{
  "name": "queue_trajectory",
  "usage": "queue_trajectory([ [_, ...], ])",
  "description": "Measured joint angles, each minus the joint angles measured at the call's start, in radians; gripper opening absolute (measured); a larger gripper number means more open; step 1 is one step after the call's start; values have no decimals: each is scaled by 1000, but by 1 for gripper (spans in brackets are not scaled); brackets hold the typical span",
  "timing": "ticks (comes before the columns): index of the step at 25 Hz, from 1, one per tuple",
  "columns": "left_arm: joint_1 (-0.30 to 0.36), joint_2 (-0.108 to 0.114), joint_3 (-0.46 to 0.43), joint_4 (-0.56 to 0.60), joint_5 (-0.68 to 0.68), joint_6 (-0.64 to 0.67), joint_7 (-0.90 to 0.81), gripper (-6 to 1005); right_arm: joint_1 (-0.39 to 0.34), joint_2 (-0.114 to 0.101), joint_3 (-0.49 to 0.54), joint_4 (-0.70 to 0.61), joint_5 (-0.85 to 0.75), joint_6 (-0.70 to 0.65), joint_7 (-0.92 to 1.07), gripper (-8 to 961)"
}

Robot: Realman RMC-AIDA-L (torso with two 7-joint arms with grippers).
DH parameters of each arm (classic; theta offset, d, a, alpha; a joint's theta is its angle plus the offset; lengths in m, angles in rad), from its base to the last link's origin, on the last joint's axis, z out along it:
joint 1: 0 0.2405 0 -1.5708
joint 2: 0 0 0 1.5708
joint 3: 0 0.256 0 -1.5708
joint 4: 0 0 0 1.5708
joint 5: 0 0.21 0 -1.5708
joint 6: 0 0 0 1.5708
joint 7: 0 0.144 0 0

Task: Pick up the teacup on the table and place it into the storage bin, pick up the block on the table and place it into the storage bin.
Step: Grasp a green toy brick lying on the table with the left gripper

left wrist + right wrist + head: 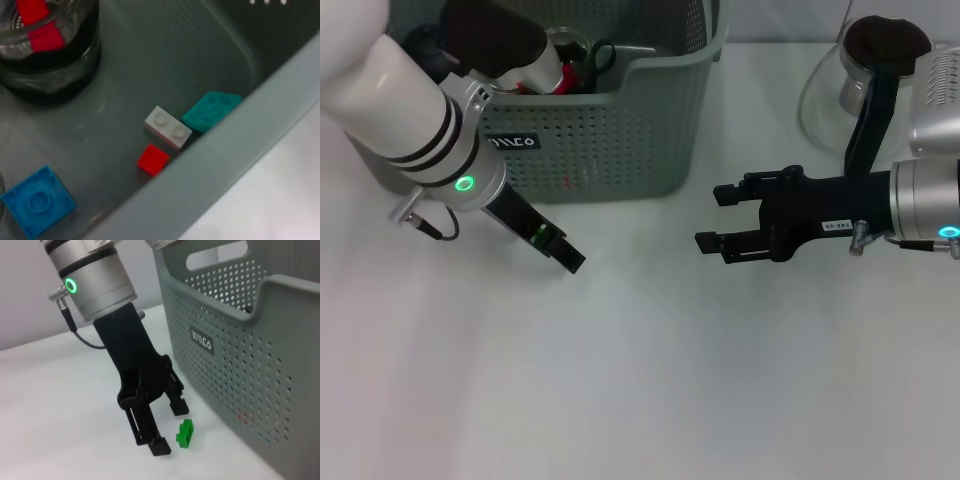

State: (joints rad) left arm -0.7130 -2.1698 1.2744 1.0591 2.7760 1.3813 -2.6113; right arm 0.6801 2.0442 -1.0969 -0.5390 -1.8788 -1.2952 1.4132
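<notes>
Now a small green block (184,433) lies beside the left pincer (168,427).

small green block (184,433) lies on the table just beside the perforated grey-green storage bin (250,370).

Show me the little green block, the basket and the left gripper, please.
green block (184,433): right wrist view, its front face.
basket (260,370): right wrist view, perforated wall.
left gripper (169,426): right wrist view, between its open fingertips.

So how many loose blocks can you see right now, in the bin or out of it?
5. Four lie on the storage bin floor: blue block, red block, white block, teal block. A green block sits on the table between the left gripper's fingers. Others may be hidden.
</notes>
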Motion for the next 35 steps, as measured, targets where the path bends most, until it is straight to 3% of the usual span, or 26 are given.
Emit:
queue_trajectory([
  [16, -47, -1, 9, -80, 52, -62, -30, 907, 3, -7, 0, -1, -2, 5, -8, 765],
  [35, -50, 0, 39, -109, 53, -101, -24, 904, -1, -6, 8, -1, -2, 6, -7, 766],
])
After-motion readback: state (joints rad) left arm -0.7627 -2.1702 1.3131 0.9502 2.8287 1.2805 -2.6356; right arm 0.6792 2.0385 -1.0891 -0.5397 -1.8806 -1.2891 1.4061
